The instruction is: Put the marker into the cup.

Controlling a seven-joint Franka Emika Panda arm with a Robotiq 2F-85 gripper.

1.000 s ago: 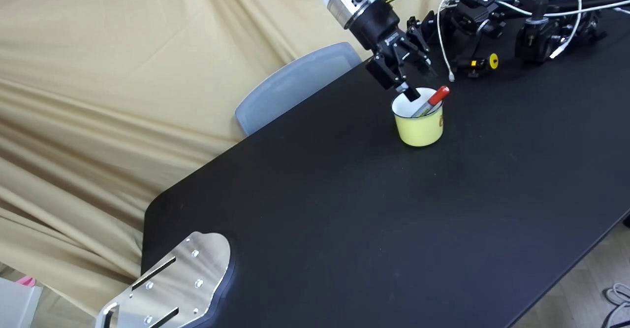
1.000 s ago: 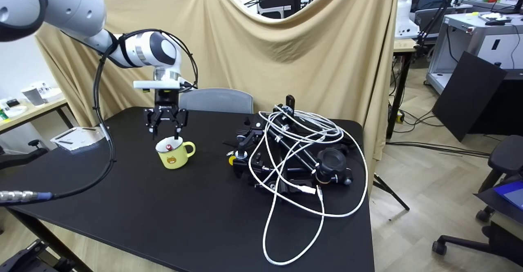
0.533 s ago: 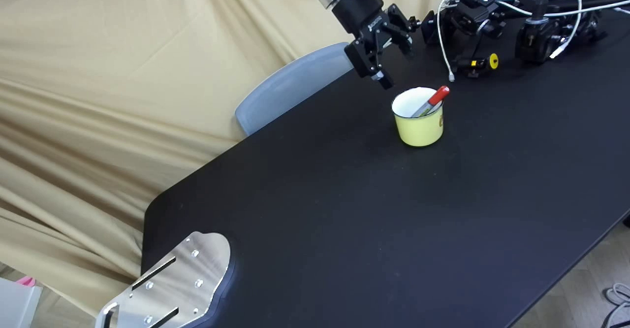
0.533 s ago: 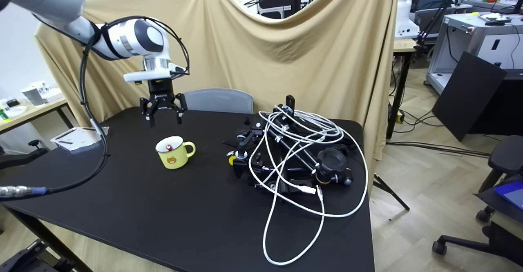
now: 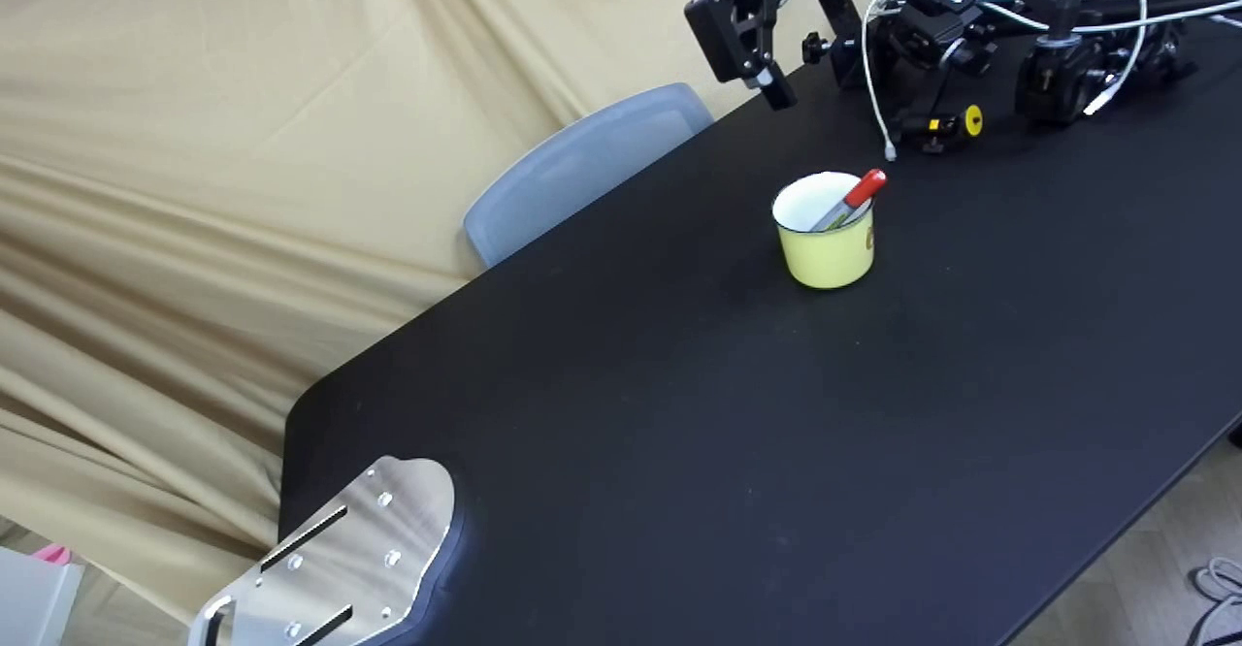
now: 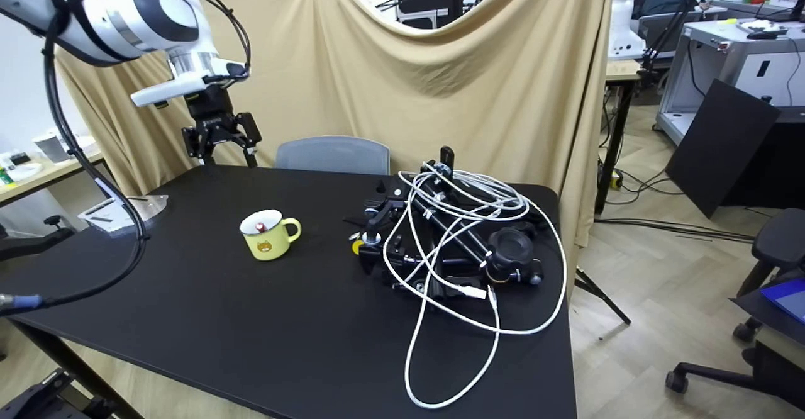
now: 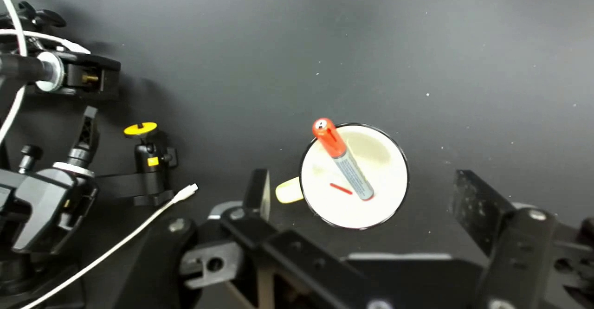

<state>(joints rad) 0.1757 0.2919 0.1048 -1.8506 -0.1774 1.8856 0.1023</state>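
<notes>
the robotiq gripper [image 6: 229, 158], spread wide and holding nothing, hung in the air well apart from the yellow bear-print mug [image 6: 269, 237], inside which the red-capped marker [image 7: 344, 160] leaned cap-up, so the placing looked done, with seemingly nothing left.

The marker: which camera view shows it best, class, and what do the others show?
The wrist view: it looks into the cup, so the marker shows from red cap to barrel end. In an exterior view, cap and upper barrel show, the cup's wall hiding the rest; in an exterior view, little but the cap's end.
</notes>
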